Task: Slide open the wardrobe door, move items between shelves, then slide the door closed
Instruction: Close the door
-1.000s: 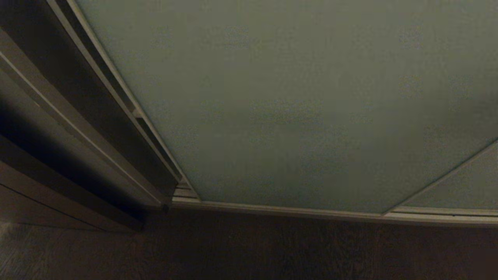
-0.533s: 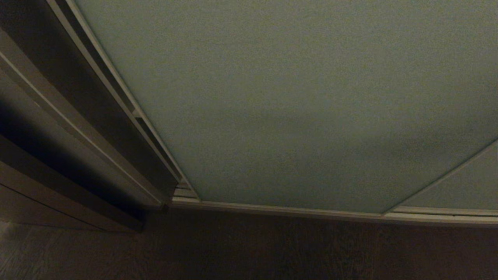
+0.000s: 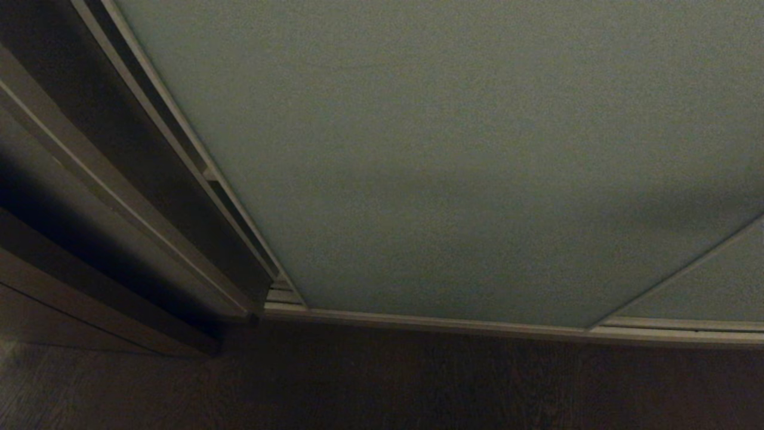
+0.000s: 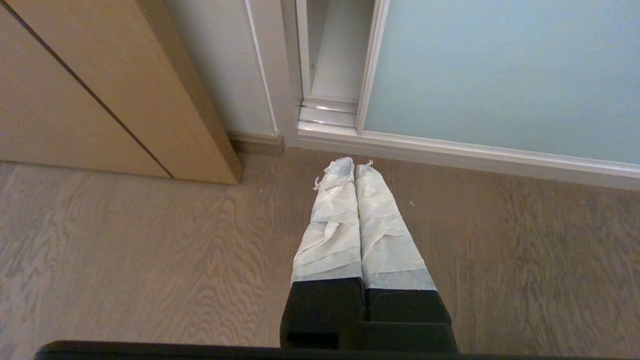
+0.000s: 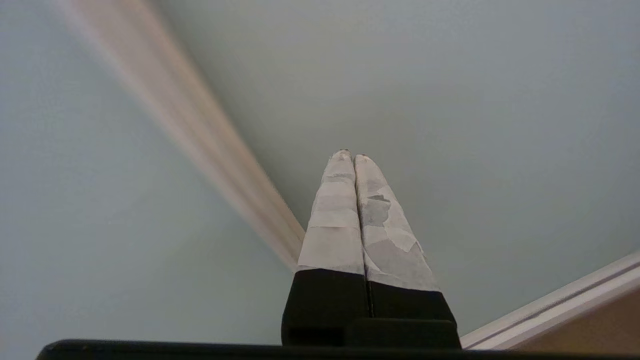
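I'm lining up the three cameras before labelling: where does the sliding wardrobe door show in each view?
Head view: the sliding wardrobe door fills most of the picture, above the dark floor.
Left wrist view: it takes the upper right, beyond the shut left end effector.
Right wrist view: it fills the background behind the shut right end effector.
Shared landmark: the pale floor track under the door's bottom edge.
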